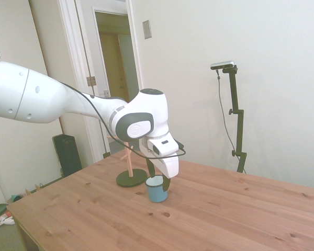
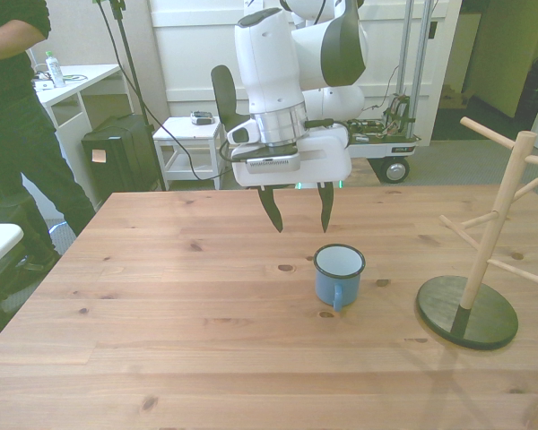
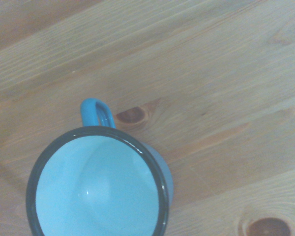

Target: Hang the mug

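The light-blue mug (image 2: 339, 275) stands upright on the wooden table (image 2: 161, 313), its loop handle facing the camera in the front view. It also shows in the side view as the mug (image 1: 157, 189), and close up in the wrist view as the mug (image 3: 101, 189) with its dark rim and handle. My gripper (image 2: 299, 211) hangs open and empty above the table, a little behind the mug and toward the front view's left, its dark fingers (image 2: 271, 209) pointing down. In the side view one finger (image 1: 159, 178) is in front of the mug's right side.
A wooden mug tree (image 2: 491, 246) with angled pegs on a dark round base (image 2: 466, 311) stands at the front view's right, also seen as the mug tree (image 1: 130, 162) behind the arm. A person (image 2: 18, 134) stands beyond the table's left corner by a white shelf.
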### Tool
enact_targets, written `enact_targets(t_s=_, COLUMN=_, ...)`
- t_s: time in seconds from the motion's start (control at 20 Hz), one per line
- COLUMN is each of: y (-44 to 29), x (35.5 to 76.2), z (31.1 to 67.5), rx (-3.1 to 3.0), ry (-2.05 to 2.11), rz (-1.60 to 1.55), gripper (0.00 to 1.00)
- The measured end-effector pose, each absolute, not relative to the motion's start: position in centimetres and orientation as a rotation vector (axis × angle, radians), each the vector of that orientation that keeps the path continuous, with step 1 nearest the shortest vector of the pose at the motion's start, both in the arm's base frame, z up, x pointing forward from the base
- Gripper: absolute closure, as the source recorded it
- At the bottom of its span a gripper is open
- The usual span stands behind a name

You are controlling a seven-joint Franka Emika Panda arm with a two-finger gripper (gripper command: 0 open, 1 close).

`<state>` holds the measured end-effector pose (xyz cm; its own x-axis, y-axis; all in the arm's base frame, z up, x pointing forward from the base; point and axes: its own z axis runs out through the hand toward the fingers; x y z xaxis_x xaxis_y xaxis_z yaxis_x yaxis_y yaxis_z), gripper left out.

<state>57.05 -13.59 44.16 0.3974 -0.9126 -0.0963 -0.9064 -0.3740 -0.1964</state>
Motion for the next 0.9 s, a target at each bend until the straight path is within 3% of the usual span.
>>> enact_targets(t_s=0.65, y=-12.3, x=59.7, z=39.9, rx=-2.459, ry=1.631, rz=0.025, gripper=0.00)
enact_targets(t_s=0.7, y=-12.2, x=59.8, z=39.7, rx=-2.461, ry=1.630, rz=0.028, gripper=1.00)
enact_targets(t_s=0.9, y=-11.9, x=60.1, z=38.8, rx=-2.472, ry=1.625, rz=0.048, gripper=1.00)
